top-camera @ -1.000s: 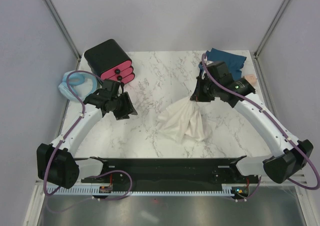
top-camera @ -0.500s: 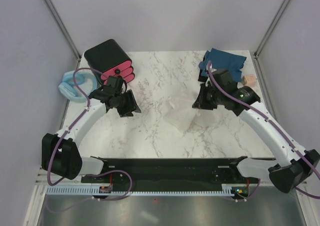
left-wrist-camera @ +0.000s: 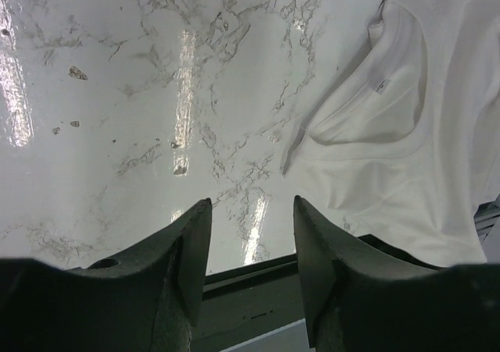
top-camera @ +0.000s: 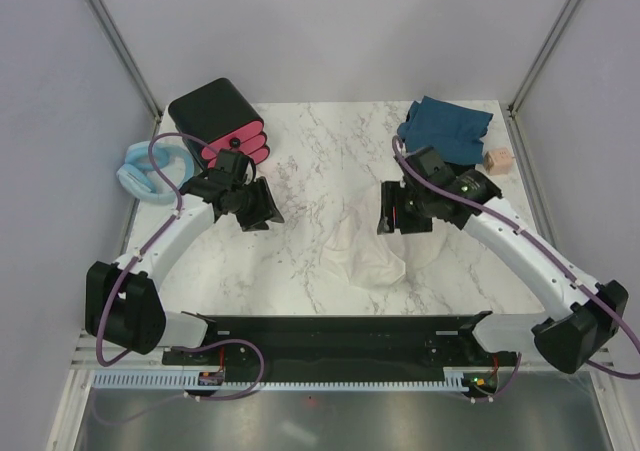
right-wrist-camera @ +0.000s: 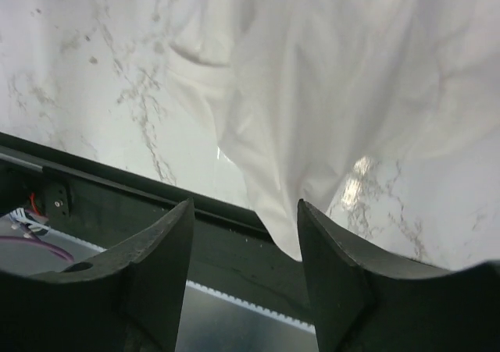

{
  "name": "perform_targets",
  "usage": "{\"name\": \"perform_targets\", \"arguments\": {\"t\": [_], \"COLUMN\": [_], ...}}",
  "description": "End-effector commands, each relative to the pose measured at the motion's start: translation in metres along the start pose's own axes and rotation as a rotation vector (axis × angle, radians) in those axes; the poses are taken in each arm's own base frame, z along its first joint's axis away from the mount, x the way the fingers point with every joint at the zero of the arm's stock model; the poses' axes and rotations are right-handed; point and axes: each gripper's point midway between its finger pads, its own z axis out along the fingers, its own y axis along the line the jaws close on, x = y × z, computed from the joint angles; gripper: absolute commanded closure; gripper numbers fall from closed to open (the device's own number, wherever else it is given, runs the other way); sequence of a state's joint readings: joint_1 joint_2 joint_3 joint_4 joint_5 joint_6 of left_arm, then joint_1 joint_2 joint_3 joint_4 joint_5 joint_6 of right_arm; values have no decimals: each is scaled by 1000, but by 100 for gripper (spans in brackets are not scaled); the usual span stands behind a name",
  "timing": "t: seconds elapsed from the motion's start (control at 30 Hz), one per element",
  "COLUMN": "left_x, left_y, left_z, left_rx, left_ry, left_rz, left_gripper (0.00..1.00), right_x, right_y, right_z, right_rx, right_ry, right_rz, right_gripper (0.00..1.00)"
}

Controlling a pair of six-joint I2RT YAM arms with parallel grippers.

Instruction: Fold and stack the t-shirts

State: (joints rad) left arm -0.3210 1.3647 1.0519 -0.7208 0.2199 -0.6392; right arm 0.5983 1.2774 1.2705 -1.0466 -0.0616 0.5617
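Cream-white cloth t-shirt [top-camera: 368, 251]: crumpled heap, centre of marble desk [top-camera: 300, 161]. Right fingers [right-wrist-camera: 344, 289] spread, empty, over its 1 o'clock edge, likely poised for a fresh grasp. Left fingers [left-wrist-camera: 187, 258] spread, empty, at its 10 o'clock. Dark teal cloth t-shirt [top-camera: 447, 126] folded at the desk's 1 o'clock corner.

The white marble-patterned table [top-camera: 320, 151] has grey veins and a glossy top (light glares off it in streaks in the left wrist view). A large cream-white cloth t-shirt [top-camera: 368, 253] lies rumpled in a loose heap near the middle, toward the near edge, its collar showing. A dark teal-blue cloth t-shirt [top-camera: 447, 129] lies folded in the far right corner, with a small tan cube [top-camera: 497, 160] just beside it. A black box with pink drawers [top-camera: 212, 116] sits in the far left corner, and a pale blue padded ring [top-camera: 135, 179] rests at the left edge.
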Motion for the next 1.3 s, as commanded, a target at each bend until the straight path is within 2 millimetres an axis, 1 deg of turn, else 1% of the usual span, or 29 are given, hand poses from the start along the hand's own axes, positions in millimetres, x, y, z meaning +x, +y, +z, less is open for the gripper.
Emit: {"name": "perform_targets", "arguments": {"t": [0.0,0.03,0.07,0.1,0.13,0.17,0.23,0.27,0.37,0.5,0.57,0.6,0.7,0.73,0.83,0.93,1.07,1.27], "left_x": [-16,-15,-15,-14,-15,-15,-15,-15,-14,-15,-15,-15,-16,-16,-15,-15,-13,-11], "left_y": [-18,-18,-19,-18,-18,-18,-12,-10,-4,-2,-3,-2,-1,0,1,3,5,9], "left_z": [-9,-10,-11,-12,-13,-16,-18,-19,-18,-17,-16,-14,-12,-11,-11,-12,-12,-11], "left_rx": [54,57,60,60,57,55,28,22,-6,-16,-17,-21,-31,-31,-35,-44,-50,-59], "left_ry": [-55,-55,-58,-55,-59,-64,-75,-82,-82,-77,-75,-70,-68,-67,-64,-68,-67,-60], "left_rz": [22,21,25,25,28,28,27,30,32,35,42,43,40,38,39,41,42,40], "left_gripper": [46,46,47,47,46,47,47,47,47,47,47,47,47,47,47,47,47,48], "right_x": [-43,-50,-55,-60,-69,-67,-64,-57,-44,-25,-17,-15,-4,2,14,22,21,22], "right_y": [8,13,20,26,36,41,51,53,62,74,79,81,82,81,79,75,72,77], "right_z": [25,34,47,53,54,69,78,90,101,112,121,124,139,146,160,172,180,190], "right_rx": [33,24,6,-9,-36,-52,-73,-78,-96,-152,-172,-178,-178,-175,-176,-168,-155,-175], "right_ry": [-55,-58,-30,-21,-27,21,55,98,137,188,204,205,245,273,325,363,359,368], "right_rz": [-124,-141,-167,-176,-188,-198,-235,-248,-288,-301,-318,-323,-340,-343,-355,-367,-396,-404], "right_gripper": [38,38,39,40,41,42,43,43,45,44,44,44,44,44,43,44,44,44]}}
